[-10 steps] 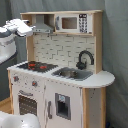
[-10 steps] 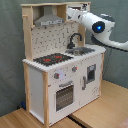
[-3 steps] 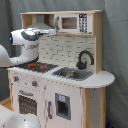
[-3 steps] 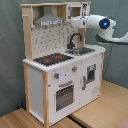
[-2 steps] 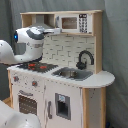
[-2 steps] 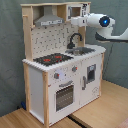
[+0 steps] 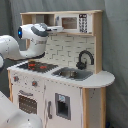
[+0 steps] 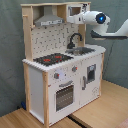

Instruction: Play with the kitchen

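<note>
The kitchen (image 7: 65, 95) (image 8: 40, 85) is a tall white and light-wood toy with a black faucet (image 7: 85, 57) (image 8: 74, 40), a sink (image 7: 72, 74) (image 8: 84, 50) and a red-ringed hob (image 7: 37, 65) (image 8: 52, 59). On its front are an oven window (image 7: 27, 102) (image 8: 65, 96) and knobs (image 8: 56, 76). A small microwave (image 7: 74, 22) (image 8: 75, 11) sits on the top shelf beside the grey hood (image 8: 49, 20). My gripper (image 7: 56, 29) (image 8: 71, 19) hangs high above the counter. It points at the lower edge of the microwave, near the hood.
The white arm (image 7: 15, 47) (image 8: 112, 30) reaches in from the first exterior view's left and the second exterior view's right. The kitchen stands on a wooden floor (image 8: 100, 112) before a grey curtain (image 8: 10, 50). A white rounded shape (image 7: 12, 117) fills the first exterior view's lower left corner.
The arm has swung in toward the kitchen and sunk slightly, bringing the gripper from beside the unit to the microwave shelf. In the last second it crept slightly higher and closer.
</note>
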You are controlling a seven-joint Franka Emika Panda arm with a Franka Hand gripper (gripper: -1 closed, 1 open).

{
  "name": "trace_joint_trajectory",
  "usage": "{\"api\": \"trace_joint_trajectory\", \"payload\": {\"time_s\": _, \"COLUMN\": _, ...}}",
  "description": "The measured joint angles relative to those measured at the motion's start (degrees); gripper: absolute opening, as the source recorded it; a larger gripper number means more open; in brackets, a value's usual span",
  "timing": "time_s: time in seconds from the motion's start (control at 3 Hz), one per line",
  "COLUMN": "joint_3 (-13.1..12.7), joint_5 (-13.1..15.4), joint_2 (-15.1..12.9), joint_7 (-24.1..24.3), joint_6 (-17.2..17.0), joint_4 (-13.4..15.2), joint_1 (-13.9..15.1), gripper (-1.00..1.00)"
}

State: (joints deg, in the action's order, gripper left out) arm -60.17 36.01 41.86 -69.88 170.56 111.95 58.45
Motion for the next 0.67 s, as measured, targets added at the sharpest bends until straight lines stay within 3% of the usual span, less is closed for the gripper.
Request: {"api": "trace_joint_trajectory", "payload": {"time_s": 0.67, "joint_3": -6.37, "joint_5": -0.57, "joint_2": -5.4, "joint_7": 0.37, "joint_6": -0.01, "joint_4": -6.05, "joint_1": 5.15, "gripper": 1.0}}
